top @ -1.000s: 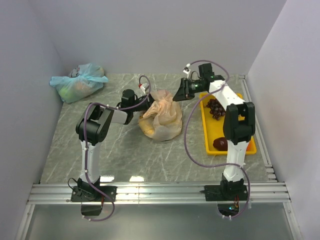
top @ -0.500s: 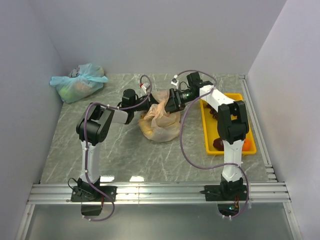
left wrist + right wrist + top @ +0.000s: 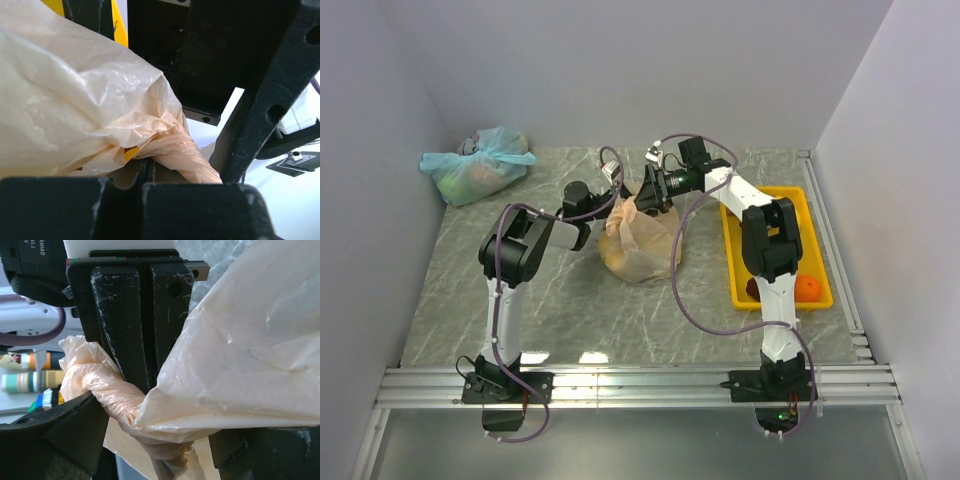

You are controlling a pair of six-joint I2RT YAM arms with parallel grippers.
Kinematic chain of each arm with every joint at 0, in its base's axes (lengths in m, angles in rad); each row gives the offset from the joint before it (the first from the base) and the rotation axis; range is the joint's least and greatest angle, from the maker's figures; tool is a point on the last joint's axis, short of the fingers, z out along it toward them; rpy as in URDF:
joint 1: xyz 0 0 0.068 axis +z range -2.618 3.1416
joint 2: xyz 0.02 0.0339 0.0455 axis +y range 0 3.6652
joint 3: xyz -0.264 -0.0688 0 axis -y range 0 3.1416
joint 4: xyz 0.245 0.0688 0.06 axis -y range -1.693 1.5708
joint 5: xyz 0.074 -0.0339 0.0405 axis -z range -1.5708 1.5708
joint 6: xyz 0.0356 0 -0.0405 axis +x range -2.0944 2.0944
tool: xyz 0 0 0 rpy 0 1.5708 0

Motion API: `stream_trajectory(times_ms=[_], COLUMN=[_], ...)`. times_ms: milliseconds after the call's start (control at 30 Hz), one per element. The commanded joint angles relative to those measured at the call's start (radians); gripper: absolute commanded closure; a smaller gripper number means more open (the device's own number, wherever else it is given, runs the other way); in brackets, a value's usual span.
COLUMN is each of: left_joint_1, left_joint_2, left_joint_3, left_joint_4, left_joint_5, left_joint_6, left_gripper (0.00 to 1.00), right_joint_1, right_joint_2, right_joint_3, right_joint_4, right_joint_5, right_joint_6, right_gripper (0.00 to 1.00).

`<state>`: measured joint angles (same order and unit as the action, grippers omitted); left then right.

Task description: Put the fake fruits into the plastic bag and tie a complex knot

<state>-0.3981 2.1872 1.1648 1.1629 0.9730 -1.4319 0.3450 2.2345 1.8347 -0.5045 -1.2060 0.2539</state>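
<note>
Left tool pinches twisted handle of plastic bag. Right tool spread, straddling twist. Judgement: close right beside left, hold film taut, avoid tearing.

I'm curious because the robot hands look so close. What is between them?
The twisted neck of the plastic bag lies between the left gripper and right gripper; the right wrist view shows it best.

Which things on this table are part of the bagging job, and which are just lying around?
Job: plastic bag, left gripper clamping its twisted handle, right gripper, orange fruit in yellow tray.
Lying about: pale blue-green bag, back left.
</note>
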Motion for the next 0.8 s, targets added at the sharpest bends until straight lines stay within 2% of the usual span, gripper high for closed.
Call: stream_trajectory(times_ms=[0,67,133,233,267,333,500,633,733,767], left_joint_1=[-0.054,-0.053,-0.051,-0.039,-0.038,-0.035,-0.036,-0.036,-0.036,-0.039], left_joint_2=[-0.017,-0.009,-0.023,-0.029,-0.033,-0.041,-0.044,-0.046,-0.043,-0.044], left_joint_3=[0.049,0.045,0.049,0.047,0.042,0.038,0.030,0.024,0.022,0.029], left_joint_4=[0.136,0.193,0.135,0.140,0.130,0.107,0.072,0.058,0.090,0.084], left_joint_5=[0.075,0.072,0.069,0.072,0.070,0.072,0.079,0.078,0.063,0.052], left_joint_6=[-0.028,-0.051,-0.018,-0.009,0.004,0.021,0.063,0.080,0.051,0.047], left_gripper=[1.00,1.00,1.00,1.00,1.00,1.00,1.00,1.00,0.99,1.00], right_joint_1=[0.034,0.031,0.009,-0.035,-0.063,-0.089,-0.142,-0.163,-0.123,-0.106], right_joint_2=[0.008,-0.030,-0.045,-0.071,-0.096,-0.108,-0.090,-0.138,-0.122,-0.107], right_joint_3=[0.029,-0.012,-0.031,-0.011,-0.008,0.038,0.155,0.034,0.003,0.005], right_joint_4=[0.122,0.123,0.017,-0.185,-0.250,-0.336,-0.602,-0.505,-0.509,-0.560], right_joint_5=[-0.026,-0.024,-0.023,-0.011,-0.003,0.025,0.031,0.000,-0.052,-0.055], right_joint_6=[0.051,0.047,-0.051,-0.182,-0.208,-0.306,-0.430,-0.340,-0.326,-0.358], right_gripper=[0.23,0.23,0.23,0.23,0.10,0.10,0.11,0.14,0.12,0.11])
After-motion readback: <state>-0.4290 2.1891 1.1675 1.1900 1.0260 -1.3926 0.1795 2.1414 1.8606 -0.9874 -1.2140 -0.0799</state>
